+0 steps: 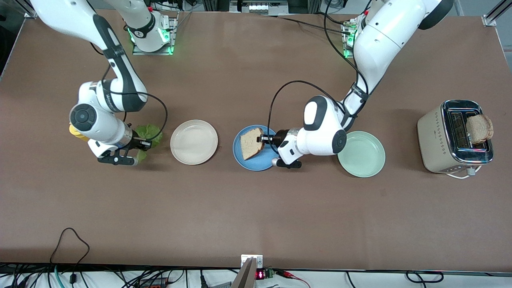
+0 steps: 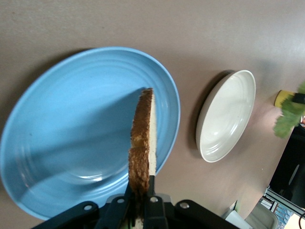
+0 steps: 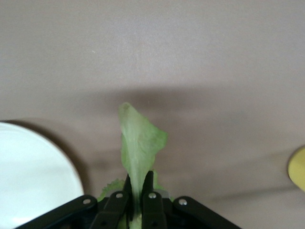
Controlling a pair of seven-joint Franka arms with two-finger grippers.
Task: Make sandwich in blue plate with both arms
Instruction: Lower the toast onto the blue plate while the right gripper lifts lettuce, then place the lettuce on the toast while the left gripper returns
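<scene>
My left gripper [image 2: 141, 200] pinches a toast slice [image 2: 142, 148] on edge between its fingers, held over the blue plate [image 2: 71, 138]. My right gripper [image 3: 136, 198] pinches a lettuce leaf [image 3: 138, 148], fingers pressed on it, above the table beside the cream-white plate [image 3: 33, 176].

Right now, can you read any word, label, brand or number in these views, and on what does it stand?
None can be read.
Right arm: white lettering on its black forearm band, too blurred.
Left arm: white lettering on its black band, too blurred.
Small display at the table edge nearest the front camera: red lit marks, too small.
Toaster: dot pattern only.
</scene>
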